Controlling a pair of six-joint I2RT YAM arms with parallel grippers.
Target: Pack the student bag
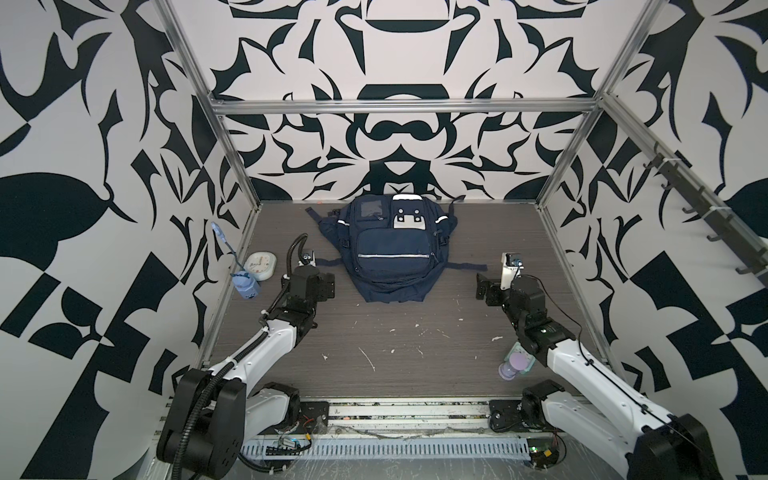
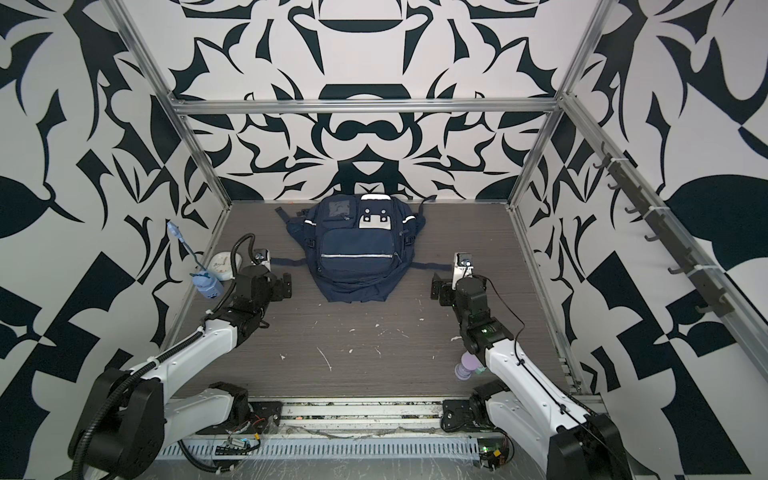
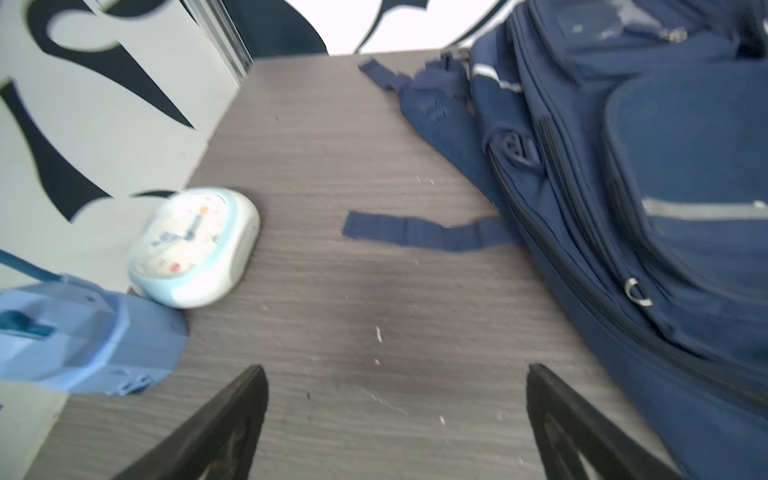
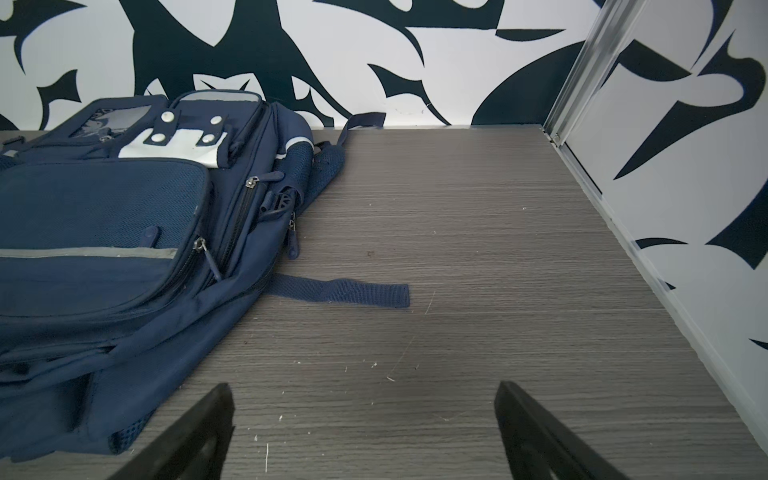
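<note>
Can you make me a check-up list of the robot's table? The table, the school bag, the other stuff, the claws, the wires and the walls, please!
Surface: grey wood-look table, dotted with white flecks.
Job's things: student bag lies front up at the back middle, straps spread on the table.
Clutter: clock and blue gadget by the left wall; purple bottle beside the right arm.
Grippers: left claw and right claw both open and empty, either side of the bag.
Cables: black hose on the left arm; thin wire on the right arm.
Surroundings: black-and-white patterned walls, metal frame, hook rail on the right.
</note>
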